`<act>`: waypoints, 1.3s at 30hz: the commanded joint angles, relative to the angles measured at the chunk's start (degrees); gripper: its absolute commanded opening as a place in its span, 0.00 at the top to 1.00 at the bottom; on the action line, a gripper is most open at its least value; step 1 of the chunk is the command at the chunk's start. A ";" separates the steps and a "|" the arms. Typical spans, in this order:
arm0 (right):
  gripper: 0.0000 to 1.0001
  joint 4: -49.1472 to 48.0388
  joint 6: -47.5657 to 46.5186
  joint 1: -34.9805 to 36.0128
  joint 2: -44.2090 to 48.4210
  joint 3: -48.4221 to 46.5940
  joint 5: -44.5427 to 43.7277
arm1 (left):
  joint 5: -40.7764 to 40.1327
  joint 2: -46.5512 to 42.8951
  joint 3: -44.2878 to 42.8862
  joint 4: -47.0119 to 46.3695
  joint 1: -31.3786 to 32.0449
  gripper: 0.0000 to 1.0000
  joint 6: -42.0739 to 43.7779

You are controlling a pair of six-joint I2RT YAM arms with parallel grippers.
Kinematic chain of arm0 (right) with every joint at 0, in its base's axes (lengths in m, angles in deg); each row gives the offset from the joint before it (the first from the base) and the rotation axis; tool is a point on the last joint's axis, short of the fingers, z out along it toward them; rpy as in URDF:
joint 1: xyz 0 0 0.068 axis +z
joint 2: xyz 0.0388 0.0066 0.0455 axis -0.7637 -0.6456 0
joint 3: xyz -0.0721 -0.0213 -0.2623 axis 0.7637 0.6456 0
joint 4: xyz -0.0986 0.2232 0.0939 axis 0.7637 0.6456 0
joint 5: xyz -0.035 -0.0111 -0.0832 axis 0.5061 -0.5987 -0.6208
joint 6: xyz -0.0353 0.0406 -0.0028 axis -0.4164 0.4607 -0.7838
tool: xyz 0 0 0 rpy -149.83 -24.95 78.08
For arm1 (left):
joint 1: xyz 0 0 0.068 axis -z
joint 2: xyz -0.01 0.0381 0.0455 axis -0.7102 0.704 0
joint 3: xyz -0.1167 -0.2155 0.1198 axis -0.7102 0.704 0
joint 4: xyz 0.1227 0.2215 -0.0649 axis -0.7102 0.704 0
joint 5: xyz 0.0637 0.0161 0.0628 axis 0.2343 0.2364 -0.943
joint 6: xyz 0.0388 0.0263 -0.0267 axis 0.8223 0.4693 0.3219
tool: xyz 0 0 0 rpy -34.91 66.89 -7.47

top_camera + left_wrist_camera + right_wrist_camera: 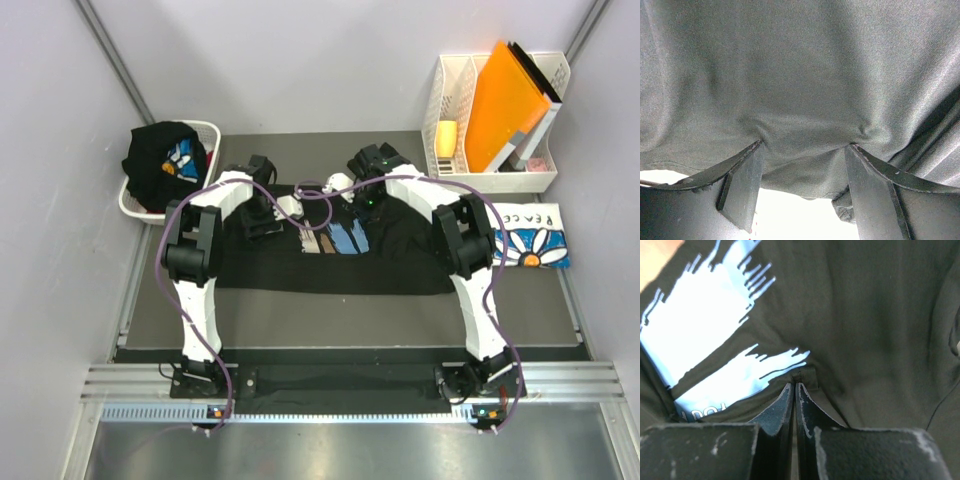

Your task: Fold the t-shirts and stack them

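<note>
Shows a black t-shirt (400,265) spread wide across the middle of the grey table mat (350,310), its near hem straight and short of the mat's front edge, with a bare strip of mat before the aluminium rail (570,380). Leaves open mat at the far side too, beyond the collar. Finds the right gripper (793,385) closed tight on a small pucker of that shirt, just beside its blue-and-white brush-stroke print (695,325). Finds the left gripper (804,145) spread open, both fingertips pressed into plain black cloth that bulges between them. Crowds the far left corner with a white laundry basket (130,205) holding a bundled black tee (155,160), near the left wall. Places a folded white tee (535,240), with daisy print and "PEACE" lettering, just right of the spread shirt. Sets a white file organiser (437,100) with an orange folder (510,100) behind that. Closes in with pale walls on three sides.
</note>
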 commanded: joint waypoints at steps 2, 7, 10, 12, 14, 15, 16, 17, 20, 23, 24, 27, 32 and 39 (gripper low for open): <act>1.00 -2.96 0.67 1.50 4.11 -2.63 2.51 | 3.53 1.70 -1.62 -0.26 0.80 0.30 -0.71; 1.00 -6.38 1.98 1.50 4.64 -1.49 0.14 | 3.80 1.71 -1.44 -0.26 0.98 0.30 -1.06; 1.00 -8.14 2.60 1.59 4.55 -1.13 -1.79 | 3.80 1.62 -1.27 -0.26 1.07 0.30 -1.06; 1.00 -8.93 2.69 1.50 4.38 -0.96 -2.32 | 3.71 1.53 -1.18 -0.26 1.07 0.30 -1.06; 1.00 -9.55 2.86 1.50 4.55 -0.52 -2.50 | 3.53 1.44 -1.18 -0.26 1.07 0.30 -1.06; 1.00 -9.38 2.86 1.50 4.46 -0.43 -2.50 | 3.53 1.44 -1.27 -0.35 1.07 0.30 -0.97; 0.99 -9.29 2.86 1.59 4.29 -0.52 -2.50 | 3.53 1.44 -1.27 -0.35 1.07 0.30 -0.88; 0.89 -8.77 2.78 1.50 4.20 -0.69 -2.59 | 3.36 1.44 -1.35 -0.35 1.07 0.30 -0.88; 0.65 -7.54 2.16 1.59 4.29 -0.61 -1.97 | 3.36 1.62 -1.62 -0.35 0.98 0.30 -0.88; 0.53 -7.27 1.46 1.50 5.68 0.36 -1.45 | 3.36 1.70 -1.88 -0.35 1.07 0.30 -0.97; 0.52 -7.53 1.46 1.50 6.30 0.80 -1.62 | 3.36 1.79 -1.88 -0.26 1.07 0.30 -0.97; 0.50 -8.93 1.54 1.15 8.59 2.03 -2.58 | 3.36 1.70 -2.06 -0.09 1.16 0.30 -1.06; 0.53 -10.87 4.35 -2.19 11.58 2.65 -5.13 | 2.83 1.00 -1.62 0.09 1.15 0.30 -0.53; 0.93 -1.31 1.04 -9.22 15.88 7.12 -1.37 | 5.37 -2.86 -1.36 2.11 1.16 0.14 -1.06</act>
